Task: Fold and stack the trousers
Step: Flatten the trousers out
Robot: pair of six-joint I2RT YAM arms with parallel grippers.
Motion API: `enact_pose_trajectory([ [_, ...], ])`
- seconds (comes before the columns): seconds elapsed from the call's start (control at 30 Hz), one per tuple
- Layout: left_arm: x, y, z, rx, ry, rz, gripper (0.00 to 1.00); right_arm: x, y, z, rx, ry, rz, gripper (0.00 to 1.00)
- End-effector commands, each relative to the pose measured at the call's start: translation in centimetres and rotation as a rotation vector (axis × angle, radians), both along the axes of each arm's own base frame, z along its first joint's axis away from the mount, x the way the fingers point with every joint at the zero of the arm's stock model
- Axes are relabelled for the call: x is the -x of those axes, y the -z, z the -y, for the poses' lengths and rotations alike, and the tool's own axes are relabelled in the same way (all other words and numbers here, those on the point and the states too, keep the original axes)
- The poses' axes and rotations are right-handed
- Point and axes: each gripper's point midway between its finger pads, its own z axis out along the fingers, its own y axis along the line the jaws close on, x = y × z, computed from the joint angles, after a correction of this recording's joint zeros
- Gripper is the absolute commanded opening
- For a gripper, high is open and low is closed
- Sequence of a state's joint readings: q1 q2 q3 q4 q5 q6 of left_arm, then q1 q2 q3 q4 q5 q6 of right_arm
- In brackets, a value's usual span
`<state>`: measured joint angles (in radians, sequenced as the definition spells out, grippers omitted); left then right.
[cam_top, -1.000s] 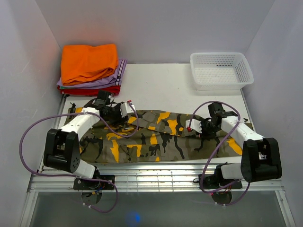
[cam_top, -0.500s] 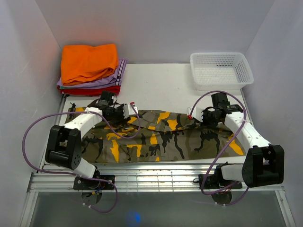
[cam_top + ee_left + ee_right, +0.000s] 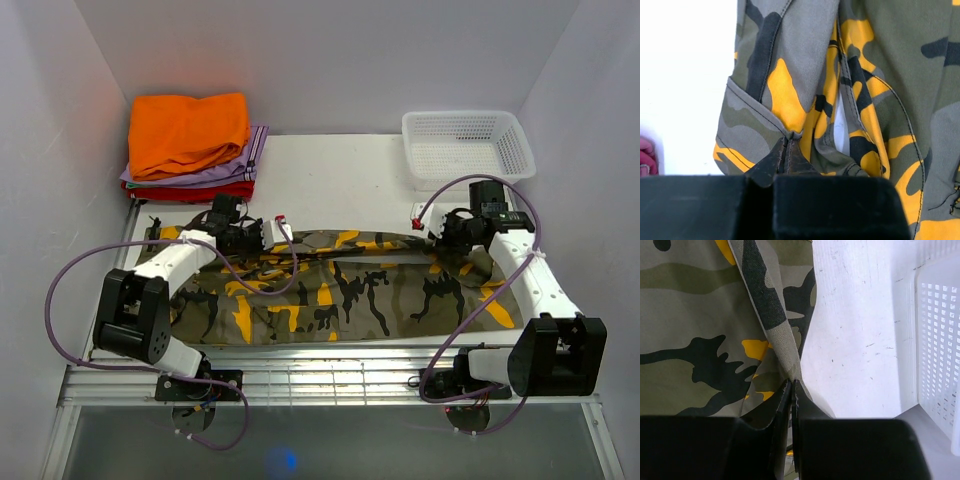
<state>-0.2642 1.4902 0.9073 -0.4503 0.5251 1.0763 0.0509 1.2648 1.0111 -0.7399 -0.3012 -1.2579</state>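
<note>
Your left claw has just pinched the camouflage-print cloth trousers (right claw pinches them too), so folding looks ready.

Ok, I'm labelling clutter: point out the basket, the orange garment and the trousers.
basket (image 3: 468,150), top view, bare mesh floor
orange garment (image 3: 188,130), top view, upper face
trousers (image 3: 350,295), top view, middle of the cloth

You have plain pale walls at top and both sides | white scuffed desk at centre | slatted metal edge along bottom | even light
</note>
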Motion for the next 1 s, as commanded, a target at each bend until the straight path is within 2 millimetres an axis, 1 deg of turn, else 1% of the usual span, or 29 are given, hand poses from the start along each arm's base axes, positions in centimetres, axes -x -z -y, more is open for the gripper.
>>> enact_pose_trajectory([
  [0.0,-0.8,-2.7,0.4,0.049,-0.03,0.061,0.0,-1.3,-2.3,0.6,-0.018,0.049,0.048,0.08],
  [0.03,-1.1,-3.2,0.4,0.057,-0.045,0.07,0.0,-1.6,-2.5,0.6,-0.025,0.061,0.055,0.08],
  [0.13,-3.1,-5.2,0.7,0.101,-0.112,0.132,0.0,-3.5,-3.3,1.0,-0.043,0.119,0.105,0.08],
  [0.17,-4.2,-6.3,0.9,0.125,-0.129,0.18,0.0,-4.2,-3.6,1.1,-0.046,0.139,0.126,0.08],
  [0.2,-5.0,-6.9,0.7,0.132,-0.161,0.207,0.0,-5.7,-4.3,1.5,-0.043,0.164,0.184,0.08],
  [0.23,-5.8,-7.3,0.7,0.153,-0.202,0.215,0.0,-6.4,-4.5,1.7,-0.05,0.194,0.207,0.08],
  [0.27,-7.2,-8.4,0.8,0.178,-0.227,0.271,0.0,-7.3,-4.4,1.9,-0.051,0.213,0.228,0.08],
  [0.3,-8.1,-8.7,0.8,0.189,-0.257,0.296,0.0,-8.9,-5.3,2.4,-0.041,0.239,0.295,0.08],
  [0.33,-9.2,-9.1,0.1,0.191,-0.324,0.319,0.0,-9.6,-5.2,2.6,-0.046,0.268,0.309,0.08],
  [0.37,-11.0,-9.1,0.1,0.205,-0.356,0.36,0.0,-10.3,-5.0,2.9,-0.043,0.281,0.32,0.08],
  [0.4,-12.0,-8.9,-0.2,0.203,-0.393,0.375,0.0,-11.2,-3.4,3.2,-0.01,0.305,0.296,0.08],
  [0.43,-13.6,-9.4,-0.8,0.205,-0.469,0.395,0.0,-12.6,-3.8,3.4,-0.013,0.336,0.336,0.08],
  [0.47,-15.1,-7.5,-1.1,0.183,-0.515,0.375,0.0,-13.5,-3.0,3.6,-0.002,0.351,0.332,0.08],
  [0.5,-16.2,-7.0,-1.6,0.174,-0.573,0.366,0.0,-14.5,-0.8,4.1,0.037,0.39,0.302,0.08],
  [0.53,-17.1,-6.9,-2.1,0.17,-0.623,0.355,0.12,-15.6,-0.5,4.3,0.05,0.417,0.322,0.08],
  [0.57,-18.0,-6.6,-2.4,0.156,-0.679,0.313,0.19,-16.9,1.1,4.4,0.067,0.45,0.298,0.14],
  [0.6,-18.1,-7.0,-2.5,0.161,-0.7,0.297,0.27,-17.5,1.4,4.7,0.112,0.493,0.306,0.22],
  [0.63,-18.1,-7.7,-2.7,0.18,-0.724,0.293,0.43,-18.2,1.3,4.7,0.121,0.521,0.316,0.33],
  [0.67,-17.3,-7.9,-2.9,0.201,-0.749,0.245,0.49,-19.0,0.6,4.7,0.104,0.561,0.33,0.41],
  [0.7,-16.7,-10.3,-3.7,0.241,-0.757,0.253,0.58,-19.2,-0.2,4.7,0.096,0.58,0.341,0.48],
  [0.73,-16.0,-11.2,-4.0,0.261,-0.754,0.238,0.61,-19.2,-0.9,4.5,0.077,0.585,0.344,0.64],
  [0.77,-14.6,-11.1,-4.3,0.253,-0.752,0.179,0.65,-18.8,-2.6,4.4,0.064,0.589,0.354,0.67],
  [0.8,-13.6,-12.7,-5.7,0.274,-0.772,0.173,0.65,-18.4,-3.5,4.4,0.054,0.587,0.362,0.71],
  [0.83,-11.8,-11.9,-6.5,0.245,-0.78,0.094,0.65,-17.9,-4.1,4.5,0.052,0.579,0.358,0.74],
  [0.87,-10.9,-11.8,-7.1,0.241,-0.786,0.063,0.65,-16.5,-5.1,4.5,0.056,0.57,0.345,0.74],
  [0.9,-9.5,-11.6,-8.7,0.244,-0.81,0.035,0.65,-15.8,-5.4,4.6,0.054,0.548,0.328,0.74],
  [0.93,-7.9,-10.6,-9.5,0.223,-0.821,-0.024,0.65,-15.0,-5.4,4.8,0.059,0.538,0.308,0.74],
  [0.97,-6.9,-9.9,-10.0,0.214,-0.826,-0.054,0.65,-13.6,-5.8,5.5,0.072,0.54,0.284,0.74],
])
